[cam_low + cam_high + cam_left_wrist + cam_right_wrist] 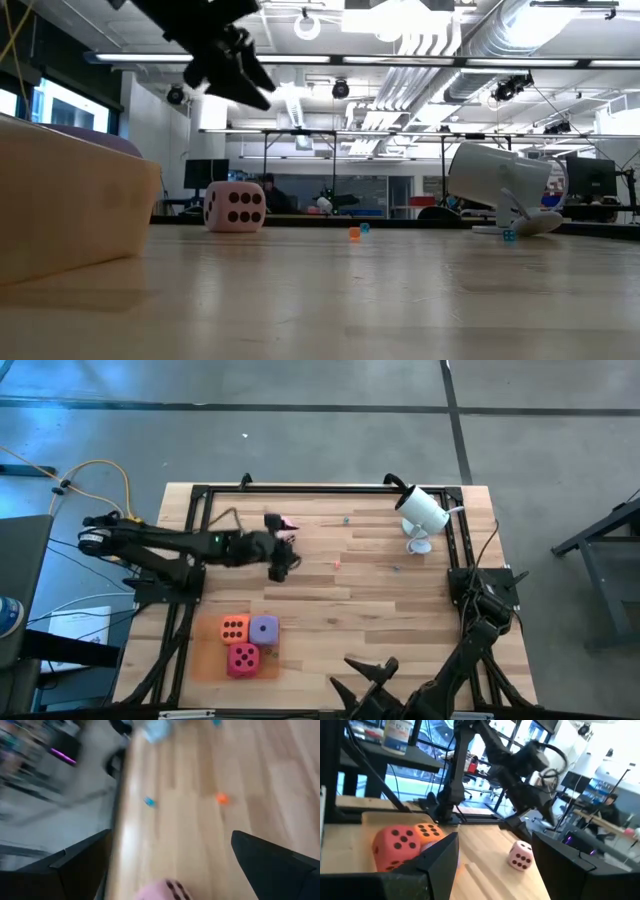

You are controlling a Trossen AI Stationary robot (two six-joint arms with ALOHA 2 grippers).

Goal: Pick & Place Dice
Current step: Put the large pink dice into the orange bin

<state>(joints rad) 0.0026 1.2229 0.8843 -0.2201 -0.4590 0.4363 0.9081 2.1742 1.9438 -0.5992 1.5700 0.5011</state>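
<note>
The light pink die (289, 523) (235, 207) rests flat on the wood near the table's far-left part, with its top showing in the left wrist view (162, 891). My left gripper (284, 546) (240, 75) (171, 834) moves open well above it, touching nothing. The orange die (234, 628) (430, 832), purple die (264, 628) and magenta die (243, 658) (395, 847) sit together on the flat orange tray (205, 660). My right gripper (365, 672) (495, 837) waits open at the near edge.
A white camera-like device (420, 512) (500, 182) stands at the far right corner. Tiny orange (338, 564) (354, 233) and blue (346, 518) bits lie on the wood. A black frame (300, 488) borders the table. Bare wood lies in the middle.
</note>
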